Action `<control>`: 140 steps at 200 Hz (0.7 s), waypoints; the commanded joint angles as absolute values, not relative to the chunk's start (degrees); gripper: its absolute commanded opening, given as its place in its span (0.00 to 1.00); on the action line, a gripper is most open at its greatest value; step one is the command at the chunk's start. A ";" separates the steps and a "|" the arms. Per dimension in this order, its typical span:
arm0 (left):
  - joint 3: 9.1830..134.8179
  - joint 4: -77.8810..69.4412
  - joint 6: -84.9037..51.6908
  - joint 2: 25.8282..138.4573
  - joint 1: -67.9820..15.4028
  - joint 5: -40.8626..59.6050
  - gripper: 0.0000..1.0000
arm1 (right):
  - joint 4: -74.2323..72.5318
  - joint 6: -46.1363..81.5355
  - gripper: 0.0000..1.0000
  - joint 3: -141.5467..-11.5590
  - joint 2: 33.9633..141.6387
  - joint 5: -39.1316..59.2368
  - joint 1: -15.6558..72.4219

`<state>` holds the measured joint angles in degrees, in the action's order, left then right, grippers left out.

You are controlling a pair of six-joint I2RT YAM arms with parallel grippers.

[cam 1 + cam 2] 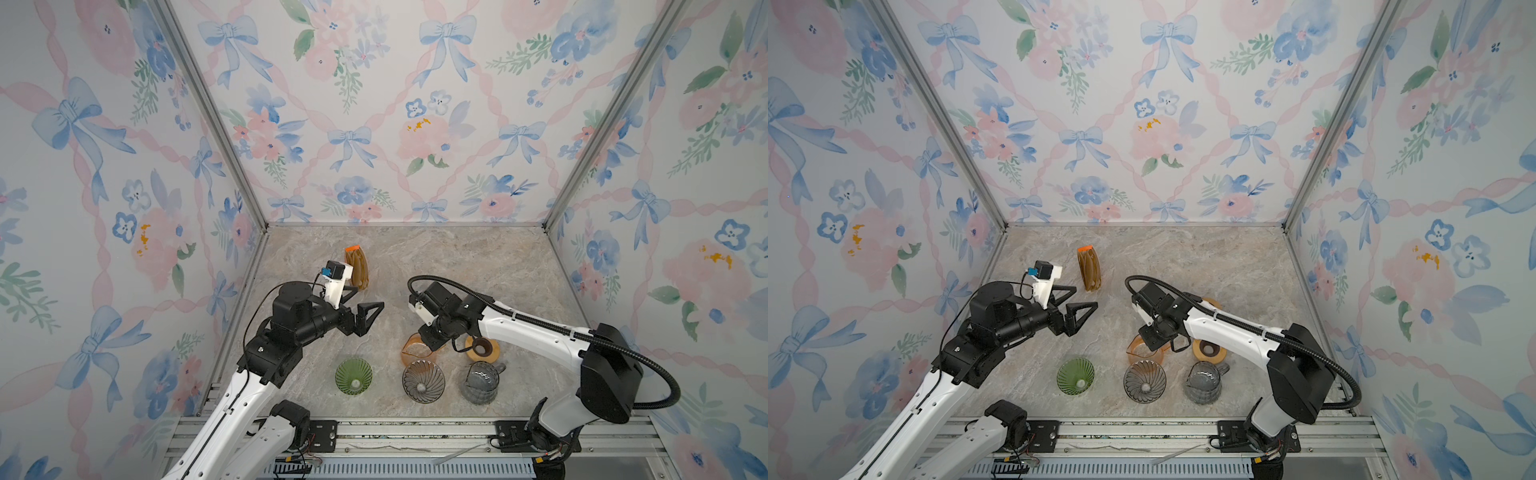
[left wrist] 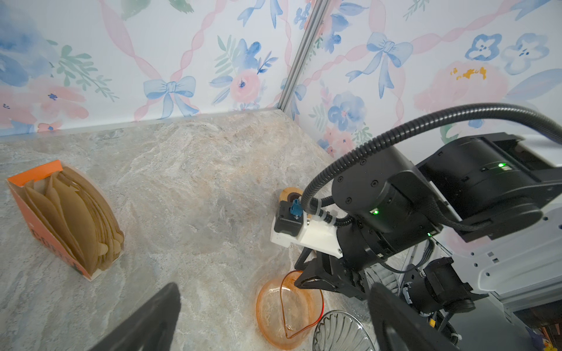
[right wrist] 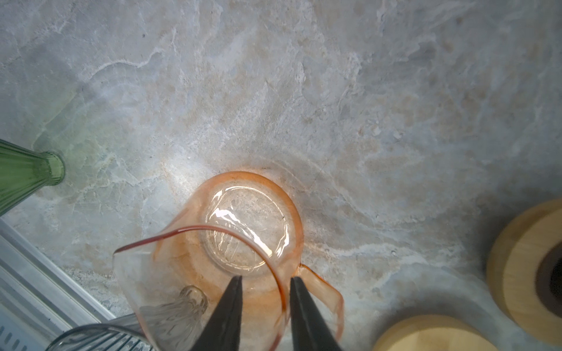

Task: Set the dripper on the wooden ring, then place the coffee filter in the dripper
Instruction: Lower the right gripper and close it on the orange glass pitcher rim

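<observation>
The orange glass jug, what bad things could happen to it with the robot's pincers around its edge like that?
The right gripper straddles the thin rim of the orange glass jug, one finger inside and one outside by the handle; a hard squeeze might chip it, a weak one let it slip.
The clear dripper stands close beside the jug, so a tilt or swing could knock them together.

We see a marbled stone bench [image 1: 457,257]. On it stand a box of brown coffee filters [image 1: 356,268] at eleven o'clock and a green dripper [image 1: 353,376] at seven. A clear dripper [image 1: 423,381] is at six, with an orange glass jug [image 1: 413,356] just behind it. A grey glass jug [image 1: 480,382] and a wooden ring [image 1: 492,351] are at five.
</observation>
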<state>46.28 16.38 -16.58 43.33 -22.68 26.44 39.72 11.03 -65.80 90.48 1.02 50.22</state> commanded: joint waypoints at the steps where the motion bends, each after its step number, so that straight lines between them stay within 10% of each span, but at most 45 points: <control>1: 45.70 14.89 -16.35 42.67 -22.17 26.89 0.98 | 39.47 10.68 0.29 -67.72 91.84 0.13 51.15; 140: 45.45 14.54 -16.61 42.79 -21.71 27.42 0.98 | 38.26 11.98 0.20 -67.68 92.90 -7.43 52.12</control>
